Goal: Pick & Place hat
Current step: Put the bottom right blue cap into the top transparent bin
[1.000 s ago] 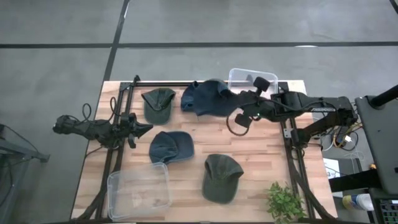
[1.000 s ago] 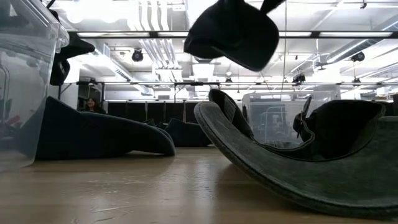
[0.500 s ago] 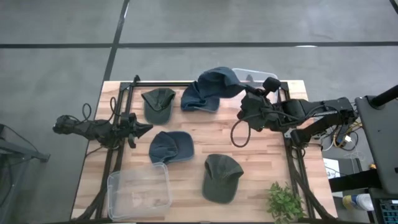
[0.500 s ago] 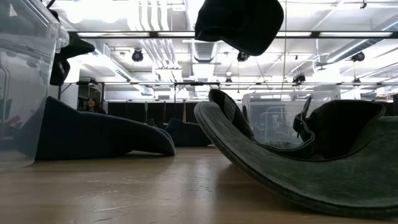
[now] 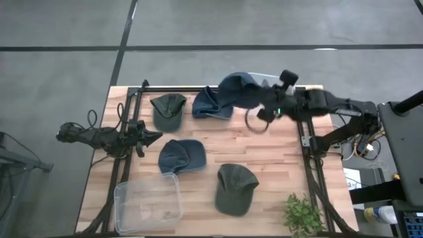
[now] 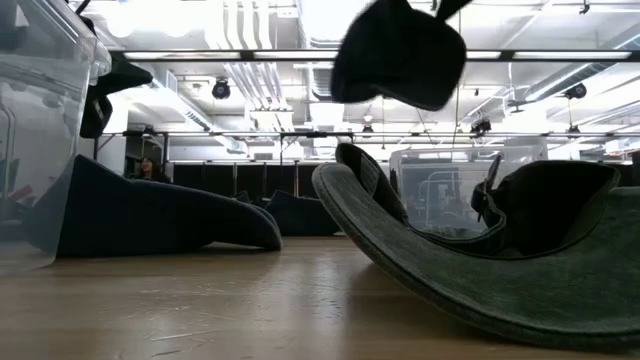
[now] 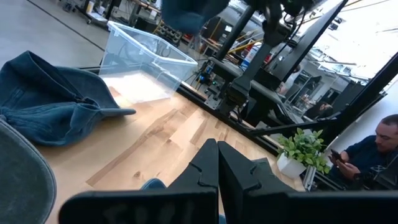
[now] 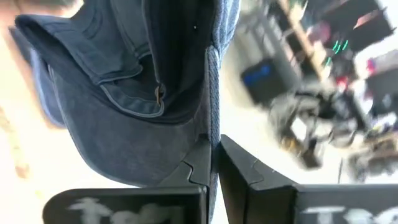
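A blue denim hat point(image 5: 235, 89) point(image 6: 400, 52) hangs in the air above the table's far side, held by my right gripper point(image 5: 264, 108) point(image 8: 214, 149), which is shut on it. It partly covers a clear bin point(image 5: 263, 80) at the far right. A second blue hat point(image 5: 210, 106) lies on the table below and to its left. A green hat point(image 5: 167, 110), another blue hat point(image 5: 182, 156) and another green hat point(image 5: 236, 189) also lie on the wood. My left gripper point(image 5: 149, 137) point(image 7: 217, 163) waits shut near the left edge, touching nothing. My right gripper pinches the denim hat's rim edge point(image 8: 213, 106) between its two fingers, coming at it from the table's right. The hat is lifted clear of the table. Its crown point(image 8: 118, 81) hangs out beyond the fingers.
A second clear bin point(image 5: 147, 202) stands at the near left corner and a small plant point(image 5: 303, 214) at the near right. Bare wood point(image 5: 271, 158) lies between the hats and the right rail. A person point(image 7: 378, 155) sits beyond the table.
My right gripper has carried the denim hat up off the table and toward the far right, toward the clear bin there. The second blue hat has stayed lying where it was.
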Action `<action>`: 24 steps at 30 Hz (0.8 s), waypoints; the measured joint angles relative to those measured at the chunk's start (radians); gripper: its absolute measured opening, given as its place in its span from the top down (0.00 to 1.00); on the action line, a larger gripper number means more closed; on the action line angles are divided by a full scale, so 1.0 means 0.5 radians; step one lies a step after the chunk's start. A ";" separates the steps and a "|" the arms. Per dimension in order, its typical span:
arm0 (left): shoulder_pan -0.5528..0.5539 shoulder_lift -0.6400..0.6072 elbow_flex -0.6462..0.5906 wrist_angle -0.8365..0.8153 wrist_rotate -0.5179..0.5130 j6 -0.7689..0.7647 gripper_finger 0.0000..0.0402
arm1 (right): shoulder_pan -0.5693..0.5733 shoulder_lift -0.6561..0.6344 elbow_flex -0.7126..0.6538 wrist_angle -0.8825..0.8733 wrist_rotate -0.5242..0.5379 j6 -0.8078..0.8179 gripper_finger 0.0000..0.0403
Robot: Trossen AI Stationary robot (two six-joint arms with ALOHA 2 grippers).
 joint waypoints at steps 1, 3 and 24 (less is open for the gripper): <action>0.001 0.000 0.000 0.001 0.000 0.000 1.00 | -0.069 0.002 0.031 -0.047 -0.039 0.003 0.97; 0.000 0.000 0.000 0.000 0.000 0.000 1.00 | -0.198 0.002 0.094 -0.083 -0.110 -0.076 0.97; 0.000 0.000 0.000 0.000 -0.001 0.009 1.00 | -1.104 0.063 0.256 -0.287 -0.774 -0.758 0.97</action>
